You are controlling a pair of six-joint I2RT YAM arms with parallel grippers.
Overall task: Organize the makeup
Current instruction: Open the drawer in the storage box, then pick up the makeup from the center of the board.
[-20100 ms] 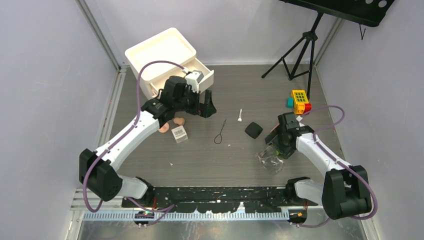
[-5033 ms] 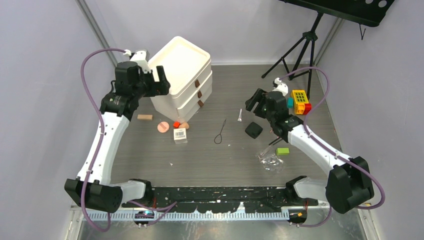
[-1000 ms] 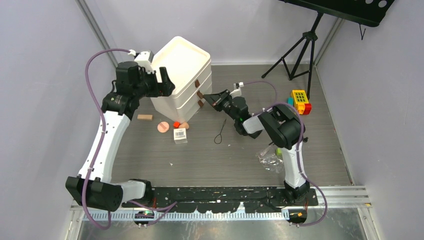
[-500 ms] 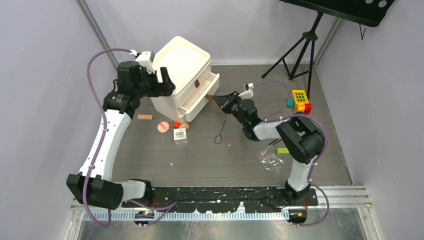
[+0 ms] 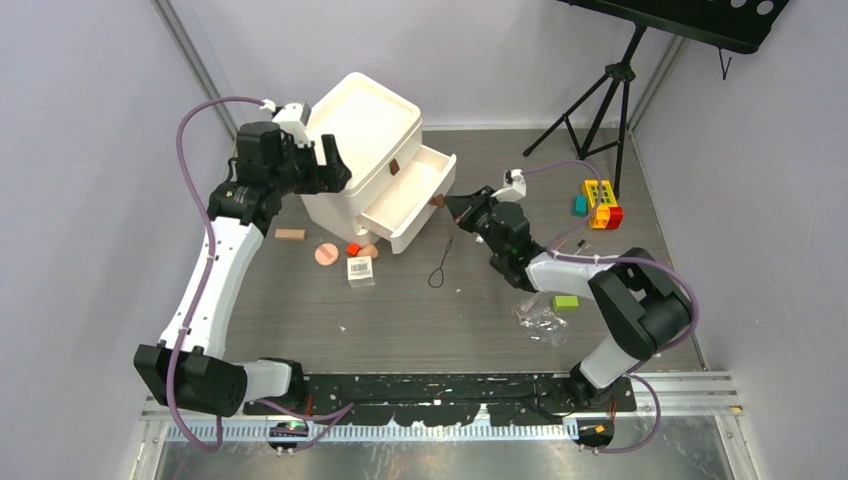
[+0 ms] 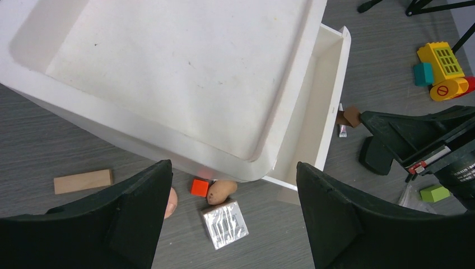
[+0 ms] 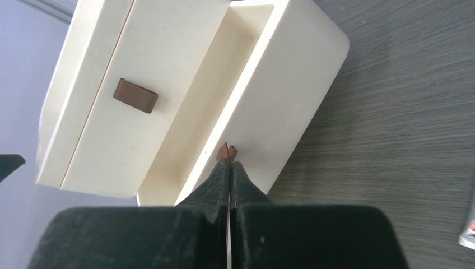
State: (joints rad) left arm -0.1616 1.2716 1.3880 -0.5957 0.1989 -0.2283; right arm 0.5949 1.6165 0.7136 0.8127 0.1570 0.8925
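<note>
The makeup lies loose on the table: a pink round puff (image 5: 326, 254), a peach sponge (image 5: 369, 251), a clear barcoded box (image 5: 360, 268), a black compact (image 6: 375, 156), a white tube (image 6: 340, 126) and a green tube (image 5: 566, 301). The white organizer (image 5: 360, 120) has its lower drawer (image 5: 412, 200) pulled out, and what shows of its inside is bare. My right gripper (image 7: 230, 162) is shut on that drawer's brown tab handle (image 7: 228, 152). My left gripper (image 6: 232, 168) is open, its fingers straddling the organizer's corner from above.
A small red cube (image 5: 352, 248) and a wooden block (image 5: 290, 235) lie by the organizer. A black wire loop (image 5: 440, 270) and a crumpled clear bag (image 5: 540, 320) sit mid-table. Toy blocks (image 5: 598, 203) and a tripod (image 5: 600, 100) stand at the back right.
My right gripper has drawn back to the right with the tab in its grip, sliding the lower drawer out. The left arm and organizer body have stayed put.
</note>
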